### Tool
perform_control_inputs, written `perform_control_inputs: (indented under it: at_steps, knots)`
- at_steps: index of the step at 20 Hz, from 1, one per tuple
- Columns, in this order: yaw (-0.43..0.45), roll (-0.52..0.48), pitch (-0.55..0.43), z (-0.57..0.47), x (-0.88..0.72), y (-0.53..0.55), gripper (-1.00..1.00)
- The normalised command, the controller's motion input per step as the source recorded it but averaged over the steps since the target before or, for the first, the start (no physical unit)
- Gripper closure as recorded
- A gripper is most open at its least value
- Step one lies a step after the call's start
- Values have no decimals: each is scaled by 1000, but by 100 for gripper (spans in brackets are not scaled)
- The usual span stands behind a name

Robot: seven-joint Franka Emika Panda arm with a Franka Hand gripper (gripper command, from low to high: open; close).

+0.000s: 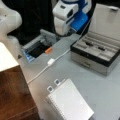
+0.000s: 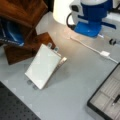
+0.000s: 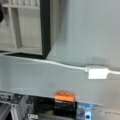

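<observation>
White cable (image 3: 62, 65) runs left-right — gripper out of sight.

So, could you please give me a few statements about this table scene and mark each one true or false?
1. A white cable with a small white block on it runs across the grey table. True.
2. The compartment case has its lid shut. False: the lid stands open.
3. The spiral notebook lies inside the case. False: it lies on the table, apart from the case.
4. An orange piece sits at the table's edge by the cable. True.
5. The gripper shows in the wrist view. False: it does not show.
</observation>
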Motion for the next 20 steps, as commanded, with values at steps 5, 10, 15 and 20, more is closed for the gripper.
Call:
perform_control_inputs:
  at_steps: [5,10,15,20]
  knots:
    - [-14,-295,-78,-200,-62,-290,-100]
    - [-5,-262,-68,-80,-59,-150,-100]
    - [-24,-175,-96,23,-69,-50,-100]
    - [-6,-129,-110,-11,-56,-72,-100]
